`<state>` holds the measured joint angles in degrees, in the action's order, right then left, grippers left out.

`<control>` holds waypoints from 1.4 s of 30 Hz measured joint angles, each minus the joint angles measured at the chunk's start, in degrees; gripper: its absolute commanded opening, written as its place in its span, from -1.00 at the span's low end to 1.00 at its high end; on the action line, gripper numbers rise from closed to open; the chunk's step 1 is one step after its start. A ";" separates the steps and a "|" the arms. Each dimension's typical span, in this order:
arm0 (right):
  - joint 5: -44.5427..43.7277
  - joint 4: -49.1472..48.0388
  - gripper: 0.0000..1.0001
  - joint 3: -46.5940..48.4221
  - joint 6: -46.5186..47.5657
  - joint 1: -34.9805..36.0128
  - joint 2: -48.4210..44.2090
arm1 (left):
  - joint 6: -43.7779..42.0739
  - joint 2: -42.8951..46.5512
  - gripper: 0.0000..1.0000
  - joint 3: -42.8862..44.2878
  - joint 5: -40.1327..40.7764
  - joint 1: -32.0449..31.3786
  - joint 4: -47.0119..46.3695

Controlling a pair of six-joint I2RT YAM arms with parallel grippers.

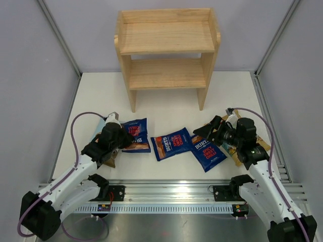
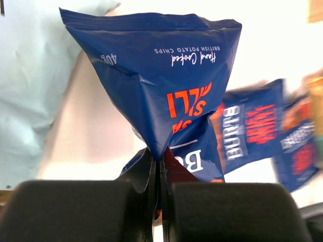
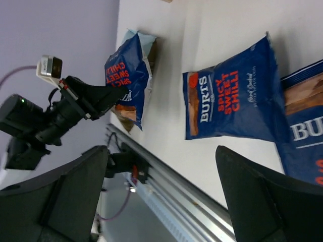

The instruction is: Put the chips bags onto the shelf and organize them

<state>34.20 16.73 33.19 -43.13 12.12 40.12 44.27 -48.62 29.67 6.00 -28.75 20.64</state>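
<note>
White table (image 1: 166, 108) carries the shelf (image 1: 166, 73) and scattered chips bags (image 1: 173, 143).

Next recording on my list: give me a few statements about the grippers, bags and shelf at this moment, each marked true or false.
1. The left gripper is shut on a dark blue bag. True.
2. A bag lies on the shelf. False: both tiers are bare.
3. The right gripper is open and holds nothing. True.
4. The middle blue bag stands upright. False: it lies flat on the table.
</note>
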 measured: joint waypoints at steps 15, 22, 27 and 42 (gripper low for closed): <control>-13.73 -30.95 0.84 -4.22 -8.04 35.15 13.03 | 16.85 13.88 -1.00 0.00 2.43 -4.46 -15.74; -22.40 -36.22 0.83 2.97 3.08 43.32 18.78 | 24.11 14.40 -1.00 -0.02 3.39 -7.89 -24.30; -29.59 -40.00 0.82 6.69 9.46 45.31 23.08 | 29.07 14.40 -1.00 -0.09 4.81 -10.78 -27.89; -43.82 -50.84 0.17 12.26 17.46 49.07 31.93 | 32.54 13.94 -1.00 -0.02 11.47 -15.28 -27.36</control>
<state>-9.63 -34.11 45.45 -25.67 61.19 72.05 76.82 -34.68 29.65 17.47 -44.03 -6.72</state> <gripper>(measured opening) 0.697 0.012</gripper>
